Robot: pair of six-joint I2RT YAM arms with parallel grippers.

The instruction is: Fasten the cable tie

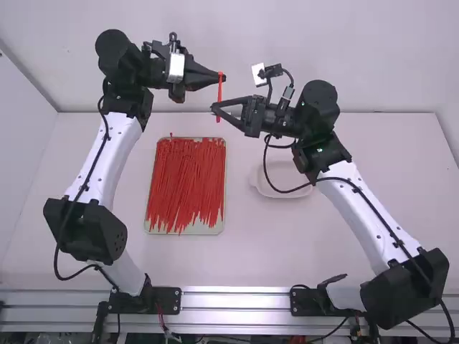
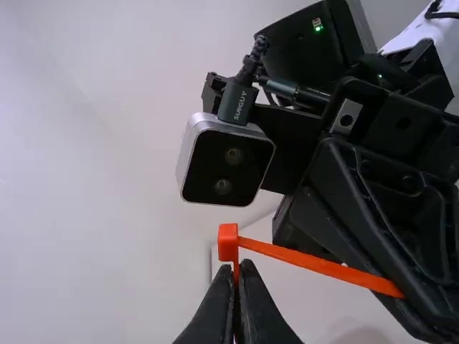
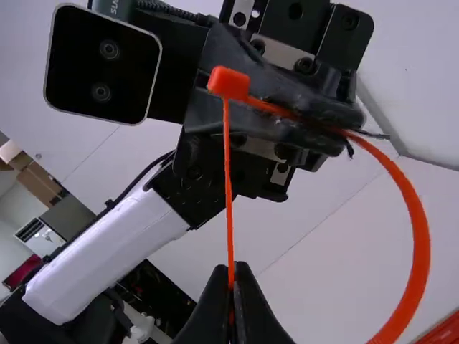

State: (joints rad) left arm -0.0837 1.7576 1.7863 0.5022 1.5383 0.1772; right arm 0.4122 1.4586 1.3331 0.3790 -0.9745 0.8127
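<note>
High view: we hold the red cable tie (image 1: 219,92) aloft over the table (image 1: 401,158), left gripper (image 1: 217,74) pinching beside its head, right gripper (image 1: 214,108) pinching the strap. A skewed pull could slip the strap free.

Robot lab (white table (image 1: 287,236), aluminium rail (image 1: 237,297))

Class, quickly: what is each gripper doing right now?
Left gripper: shut on the thin red plastic cable tie.
Right gripper: shut on the same tie.
</note>
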